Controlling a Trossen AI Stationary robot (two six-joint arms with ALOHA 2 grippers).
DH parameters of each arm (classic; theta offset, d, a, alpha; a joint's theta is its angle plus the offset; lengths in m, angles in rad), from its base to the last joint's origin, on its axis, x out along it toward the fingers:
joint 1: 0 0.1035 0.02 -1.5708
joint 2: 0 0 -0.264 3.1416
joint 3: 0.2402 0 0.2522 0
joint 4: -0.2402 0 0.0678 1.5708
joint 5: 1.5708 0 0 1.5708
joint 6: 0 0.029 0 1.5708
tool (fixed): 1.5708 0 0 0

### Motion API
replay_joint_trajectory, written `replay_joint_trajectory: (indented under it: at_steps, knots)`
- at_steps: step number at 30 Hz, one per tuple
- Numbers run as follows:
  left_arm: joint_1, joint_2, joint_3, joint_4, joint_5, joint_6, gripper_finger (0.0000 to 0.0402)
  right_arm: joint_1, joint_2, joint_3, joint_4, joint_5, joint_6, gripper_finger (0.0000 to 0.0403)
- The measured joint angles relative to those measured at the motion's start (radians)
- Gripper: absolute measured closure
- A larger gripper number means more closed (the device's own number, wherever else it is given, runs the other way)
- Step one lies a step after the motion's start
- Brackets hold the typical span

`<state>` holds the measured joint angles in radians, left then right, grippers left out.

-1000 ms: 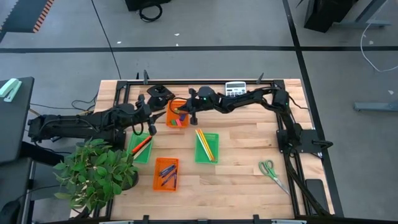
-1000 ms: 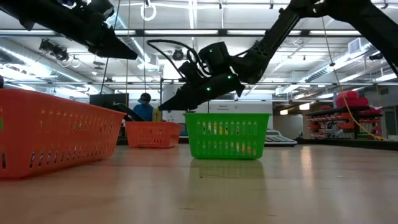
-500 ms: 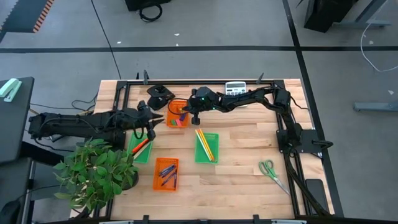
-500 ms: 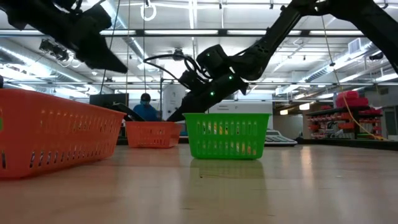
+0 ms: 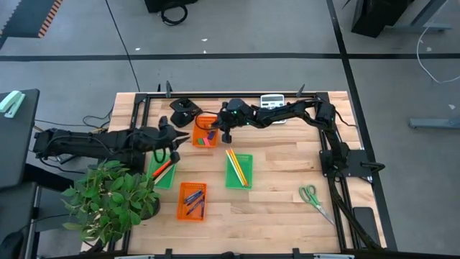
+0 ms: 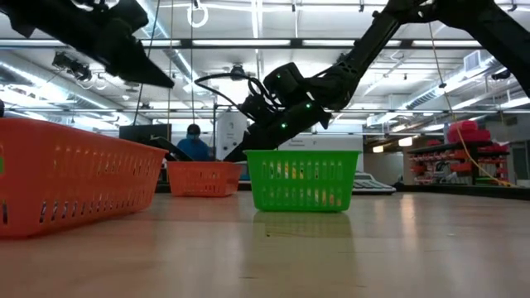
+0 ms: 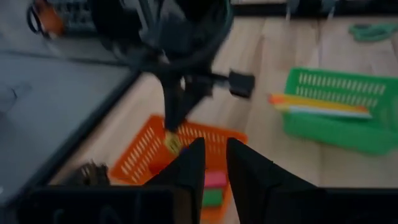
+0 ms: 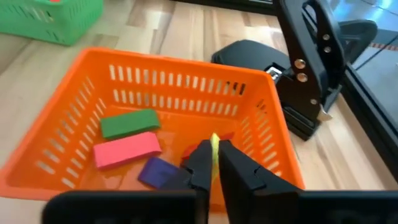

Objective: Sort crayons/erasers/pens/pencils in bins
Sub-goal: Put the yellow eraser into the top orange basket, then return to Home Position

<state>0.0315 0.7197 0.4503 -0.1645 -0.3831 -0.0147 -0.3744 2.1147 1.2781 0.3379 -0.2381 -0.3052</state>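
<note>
An orange bin [image 5: 205, 132] at the far middle holds erasers: green [image 8: 129, 122], pink [image 8: 126, 149], purple [image 8: 155, 169] and a red one [image 8: 191, 149]. My right gripper [image 5: 213, 134] hangs over this bin, shut on a small yellow eraser [image 8: 214, 144]. My left gripper [image 5: 182, 137] hovers just left of the bin, its fingers [image 7: 193, 165] a narrow gap apart with nothing between them. A green bin [image 5: 238, 170] holds pencils, another green bin [image 5: 164, 171] holds crayons, and a second orange bin [image 5: 192, 201] holds pens. My right gripper pinches the yellow eraser [image 7: 172, 144] between its two fingers, at their free ends. The fingers slant down from the table's right side. The eraser hangs clear, just above the inside of the orange bin.
A black hole punch [image 8: 311, 81] stands right behind the eraser bin, and a grey calculator [image 5: 272, 101] lies at the far edge. Green-handled scissors [image 5: 313, 196] lie at the near right. A potted plant [image 5: 108, 201] covers the near left corner.
My right gripper has tipped its fingers further down toward the orange eraser bin, still carrying the yellow eraser.
</note>
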Motion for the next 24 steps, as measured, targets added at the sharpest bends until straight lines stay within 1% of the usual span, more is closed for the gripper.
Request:
replay_joint_trajectory:
  at_steps: [6,9,12,16,24]
  knots:
    - [0.0,-0.001,0.0,0.149,-0.009,0.124,0.0324,0.003,0.0,0.0,-0.001,-0.023,0.019,0.031]
    - [0.0,0.0,0.0,0.151,-0.01,0.179,0.032,0.012,0.0,0.0,-0.006,-0.025,0.022,0.0279]
    - [0.0,0.0,0.0,0.145,-0.01,0.211,0.0317,0.018,0.0,0.0,-0.006,-0.026,0.019,0.0256]
    - [0.0,0.0,-0.001,0.109,-0.01,0.186,0.0322,0.018,0.0,0.0,-0.002,-0.025,0.018,0.0243]
    - [0.0,0.0,-0.001,0.113,-0.036,0.193,0.0335,0.023,-0.016,0.0,-0.001,-0.025,0.041,0.0244]
